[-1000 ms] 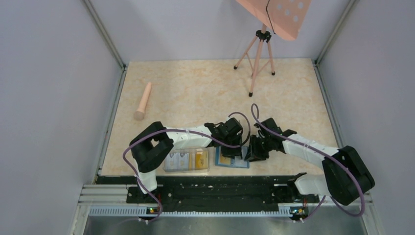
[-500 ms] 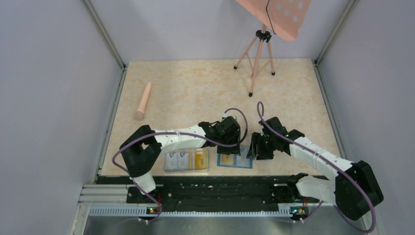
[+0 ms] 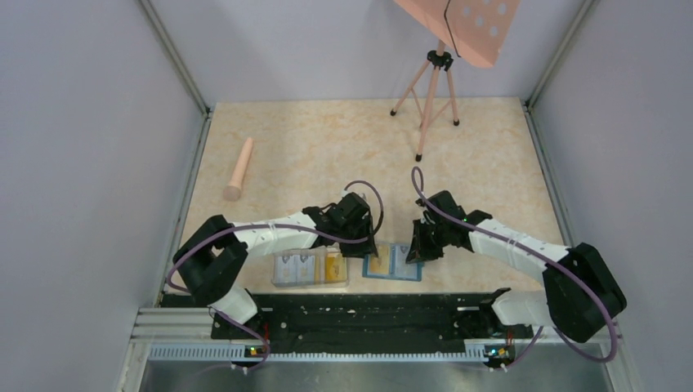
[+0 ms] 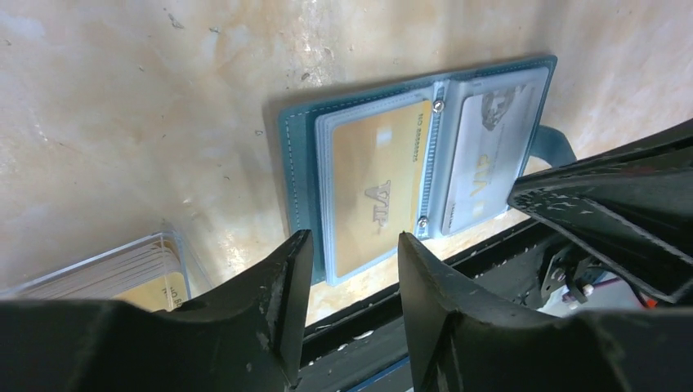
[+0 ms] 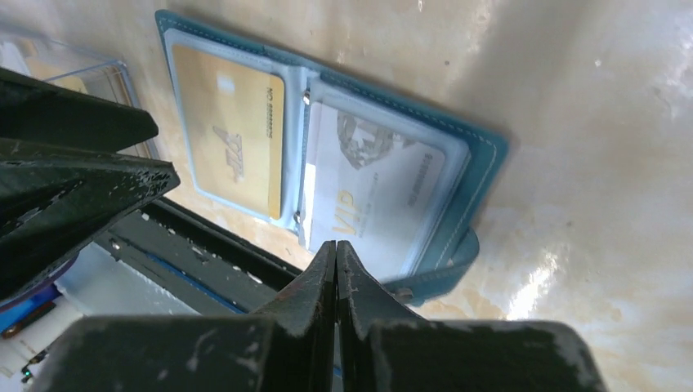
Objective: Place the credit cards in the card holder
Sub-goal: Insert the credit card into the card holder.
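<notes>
The teal card holder (image 3: 391, 273) lies open and flat near the table's front edge. A yellow-orange credit card (image 4: 376, 188) sits in its left pocket and a pale credit card marked VIP (image 5: 372, 192) in its right pocket. My left gripper (image 4: 351, 241) hangs open just left of the holder (image 4: 296, 163), with nothing between its fingers. My right gripper (image 5: 336, 245) is shut and empty, its tips over the holder's (image 5: 484, 155) right half near the snap tab. More cards rest in a clear box (image 3: 310, 268).
The clear box (image 4: 122, 269) stands just left of the holder. A black rail (image 3: 359, 314) runs along the near edge. A pink cylinder (image 3: 239, 169) lies far left, and a tripod (image 3: 431, 98) stands at the back.
My left gripper has pulled back to the left, off the holder. My right gripper has gone from open to shut and shifted slightly left.
</notes>
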`<state>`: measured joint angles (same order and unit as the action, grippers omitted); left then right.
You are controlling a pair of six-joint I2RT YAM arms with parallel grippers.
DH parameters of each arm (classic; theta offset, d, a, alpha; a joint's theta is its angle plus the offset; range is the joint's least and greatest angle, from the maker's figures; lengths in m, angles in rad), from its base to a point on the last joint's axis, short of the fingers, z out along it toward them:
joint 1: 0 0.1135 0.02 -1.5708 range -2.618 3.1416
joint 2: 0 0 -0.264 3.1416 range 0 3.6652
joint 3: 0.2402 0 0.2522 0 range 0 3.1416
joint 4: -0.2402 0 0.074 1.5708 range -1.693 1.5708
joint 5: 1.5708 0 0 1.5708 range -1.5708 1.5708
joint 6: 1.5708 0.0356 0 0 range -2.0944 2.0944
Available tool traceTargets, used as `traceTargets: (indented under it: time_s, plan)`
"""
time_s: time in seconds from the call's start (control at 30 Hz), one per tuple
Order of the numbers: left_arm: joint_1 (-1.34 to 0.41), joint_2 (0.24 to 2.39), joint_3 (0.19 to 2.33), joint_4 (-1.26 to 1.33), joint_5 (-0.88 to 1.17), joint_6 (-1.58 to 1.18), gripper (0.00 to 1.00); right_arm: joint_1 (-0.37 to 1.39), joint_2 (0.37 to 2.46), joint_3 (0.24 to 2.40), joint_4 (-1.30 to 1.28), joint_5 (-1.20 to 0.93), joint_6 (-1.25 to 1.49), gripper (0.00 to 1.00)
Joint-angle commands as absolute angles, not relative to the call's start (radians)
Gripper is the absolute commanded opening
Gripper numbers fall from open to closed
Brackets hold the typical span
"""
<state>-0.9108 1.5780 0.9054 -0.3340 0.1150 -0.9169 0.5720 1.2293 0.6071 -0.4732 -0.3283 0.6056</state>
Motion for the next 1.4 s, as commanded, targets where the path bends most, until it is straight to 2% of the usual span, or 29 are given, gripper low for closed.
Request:
traceTargets:
  time_s: [0.0, 0.17, 0.43, 0.6, 0.7, 0.9, 1.1, 1.37]
  plan:
    - [-0.896, 1.555, 0.883, -0.295, 0.140, -0.906, 0.46, 0.591, 1.317, 0.665, -0.392, -0.350, 0.598, 0.00]
    - [-0.896, 1.600, 0.906, -0.288, 0.156, -0.902, 0.38, 0.593, 1.387, 0.664, -0.356, -0.364, 0.591, 0.00]
    - [-0.899, 1.666, 0.946, -0.304, 0.162, -0.883, 0.38, 0.595, 1.405, 0.659, -0.344, -0.376, 0.590, 0.00]
    - [-0.912, 1.670, 0.975, -0.323, 0.156, -0.874, 0.15, 0.594, 1.416, 0.660, -0.342, -0.383, 0.591, 0.00]
    - [-0.923, 1.669, 1.008, -0.372, 0.123, -0.862, 0.08, 0.594, 1.418, 0.658, -0.342, -0.385, 0.591, 0.00]
    - [-0.951, 1.660, 1.063, -0.447, 0.080, -0.850, 0.09, 0.594, 1.417, 0.658, -0.342, -0.384, 0.594, 0.00]
    - [-0.957, 1.663, 1.061, -0.393, 0.128, -0.852, 0.10, 0.594, 1.383, 0.669, -0.358, -0.365, 0.603, 0.00]
    - [-0.963, 1.682, 1.063, -0.278, 0.234, -0.863, 0.31, 0.593, 1.181, 0.728, -0.497, -0.228, 0.620, 0.00]
